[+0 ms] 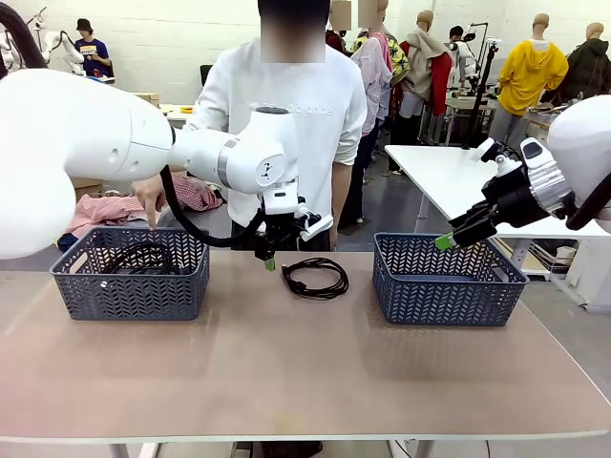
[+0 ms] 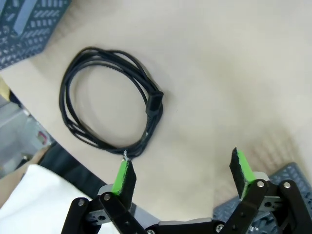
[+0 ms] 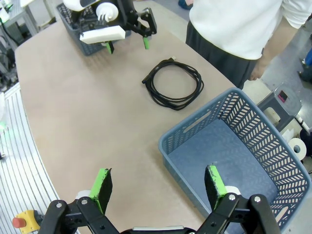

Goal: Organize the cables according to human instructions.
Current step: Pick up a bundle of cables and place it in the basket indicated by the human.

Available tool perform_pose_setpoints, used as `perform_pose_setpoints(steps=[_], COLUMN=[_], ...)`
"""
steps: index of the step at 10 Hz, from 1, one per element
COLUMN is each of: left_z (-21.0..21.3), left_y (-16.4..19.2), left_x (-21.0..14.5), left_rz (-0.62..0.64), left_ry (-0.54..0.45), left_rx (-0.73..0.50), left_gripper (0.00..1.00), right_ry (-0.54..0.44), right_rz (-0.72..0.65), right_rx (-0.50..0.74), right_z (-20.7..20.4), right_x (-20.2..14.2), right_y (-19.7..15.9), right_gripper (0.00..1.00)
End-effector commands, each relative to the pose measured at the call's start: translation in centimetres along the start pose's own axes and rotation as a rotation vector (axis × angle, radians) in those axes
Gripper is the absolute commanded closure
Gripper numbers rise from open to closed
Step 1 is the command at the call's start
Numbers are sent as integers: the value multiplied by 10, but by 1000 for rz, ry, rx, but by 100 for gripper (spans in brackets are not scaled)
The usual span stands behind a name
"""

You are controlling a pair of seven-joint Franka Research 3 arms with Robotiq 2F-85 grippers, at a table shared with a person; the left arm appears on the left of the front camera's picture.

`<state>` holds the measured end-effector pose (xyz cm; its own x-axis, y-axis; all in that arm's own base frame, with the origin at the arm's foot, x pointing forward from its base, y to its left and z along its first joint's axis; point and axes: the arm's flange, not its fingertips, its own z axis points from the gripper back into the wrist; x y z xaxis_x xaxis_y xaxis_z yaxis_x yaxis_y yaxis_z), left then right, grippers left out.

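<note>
One coiled black cable (image 1: 316, 279) lies on the table between two baskets, seen again as the cable (image 2: 109, 105) and the cable (image 3: 173, 83). More cables (image 1: 141, 258) rest in the left basket (image 1: 134, 291). My left gripper (image 1: 272, 258) hangs open just left of the loose coil, nothing between its green pads; in its wrist view the left gripper (image 2: 183, 168) sits beside the coil's rim. My right gripper (image 1: 449, 239) hovers open over the right basket (image 1: 444, 296); the right gripper (image 3: 158, 183) is empty. The human (image 1: 286, 114) stands behind, with a hand (image 1: 148, 202) pointing down at the left basket.
The right basket (image 3: 265, 136) has nothing in it. In the right wrist view the left gripper (image 3: 126, 41) shows near the far left basket (image 3: 73, 14). Bare tan tabletop (image 1: 305, 372) stretches in front of both baskets. Another white table (image 1: 449, 176) stands behind on the right.
</note>
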<state>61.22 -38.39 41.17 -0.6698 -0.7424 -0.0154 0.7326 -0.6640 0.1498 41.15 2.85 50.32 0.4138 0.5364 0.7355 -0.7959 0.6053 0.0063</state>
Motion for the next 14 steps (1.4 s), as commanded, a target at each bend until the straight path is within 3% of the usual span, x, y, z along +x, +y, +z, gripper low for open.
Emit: perform_pose_setpoints(steps=[1,6,14], left_z=[-9,-44,-88], left_y=[22,42,55], left_x=[-7,-15,-24], left_rz=[-109,-244,-231], left_ry=[-11,-30,-14], left_rx=[-22,-86,-108], left_gripper=[0,0,0], right_ry=[-31,-31,-31], right_rz=[14,14,14], right_rx=[10,10,10], right_z=[-2,-2,-2], right_x=[-1,-1,-1], right_y=[-3,-3,-3], right_gripper=[0,0,0])
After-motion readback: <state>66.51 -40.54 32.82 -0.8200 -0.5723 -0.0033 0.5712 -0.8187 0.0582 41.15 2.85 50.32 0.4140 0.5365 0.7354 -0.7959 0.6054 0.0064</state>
